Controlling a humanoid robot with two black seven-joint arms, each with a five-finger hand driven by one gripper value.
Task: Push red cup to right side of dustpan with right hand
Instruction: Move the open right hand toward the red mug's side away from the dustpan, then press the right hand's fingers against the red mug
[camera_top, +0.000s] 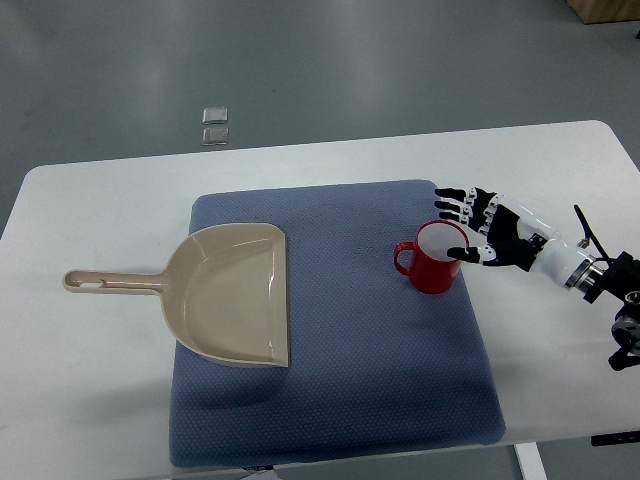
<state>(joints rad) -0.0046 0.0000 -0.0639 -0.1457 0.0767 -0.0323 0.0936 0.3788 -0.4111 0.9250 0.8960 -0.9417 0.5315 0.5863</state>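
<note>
A white rectangular table (90, 380) fills most of the view, seen steeply from above. On it lies a dark blue, textured fabric mat (340, 400), its near edge close to the table's front edge.

On the left part of the mat rests a beige plastic dustpan (235, 295), its wide open mouth facing right and its long handle reaching left off the mat onto the bare table.

To the right of the dustpan, well apart from it and near the mat's right edge, stands a red ceramic cup (435, 260), upright, white inside, with its handle pointing left toward the dustpan.

The robot's black-and-white right hand (490, 232) comes in from the right edge and sits just beside the cup's right side. Its fingers (455, 205) are spread and extended, grasping nothing; the thumb tip appears to touch the cup's rim, though the angle makes contact hard to confirm.

Beyond the table, on the grey floor (400, 60), lie two small clear square objects (215, 125), one above the other.
</note>
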